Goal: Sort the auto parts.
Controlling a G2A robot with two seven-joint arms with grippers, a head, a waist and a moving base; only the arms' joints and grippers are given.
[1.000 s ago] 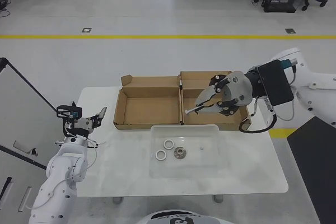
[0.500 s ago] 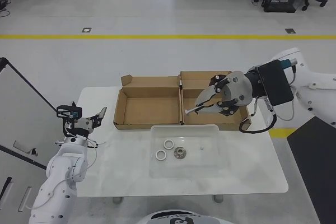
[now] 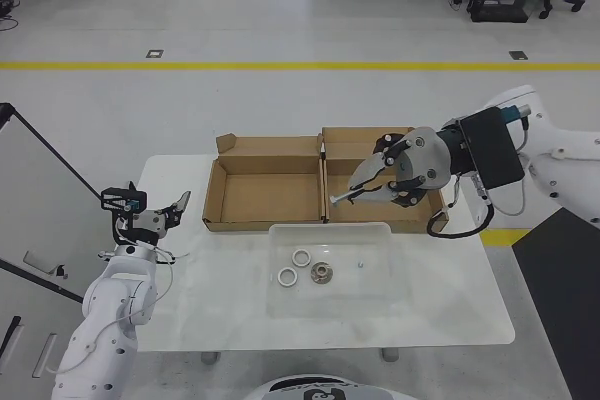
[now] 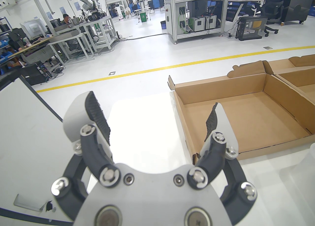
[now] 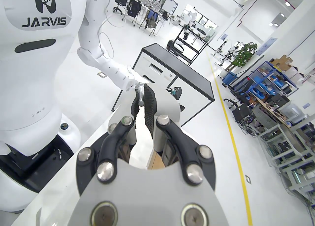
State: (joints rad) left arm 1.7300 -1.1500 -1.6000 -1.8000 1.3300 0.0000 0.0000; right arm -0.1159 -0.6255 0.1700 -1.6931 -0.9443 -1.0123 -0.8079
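My right gripper (image 3: 357, 190) hangs over the right cardboard box (image 3: 435, 214), shut on a metal bolt (image 5: 140, 95) whose head sticks out past the fingertips; the bolt (image 3: 342, 198) points toward the wall between the two boxes. The left cardboard box (image 3: 263, 195) holds nothing. In front of the boxes a clear plastic tray (image 3: 330, 236) holds two white rings (image 3: 295, 266), a grey bearing-like part (image 3: 322, 271) and a tiny piece (image 3: 361, 265). My left gripper (image 3: 169, 210) stands open off the table's left edge, level with the left box (image 4: 248, 113), nothing between its fingers.
The white table (image 3: 450, 300) has bare room in front of the tray and at its left end. A black-topped white cabinet (image 3: 20, 190) stands close to the left arm.
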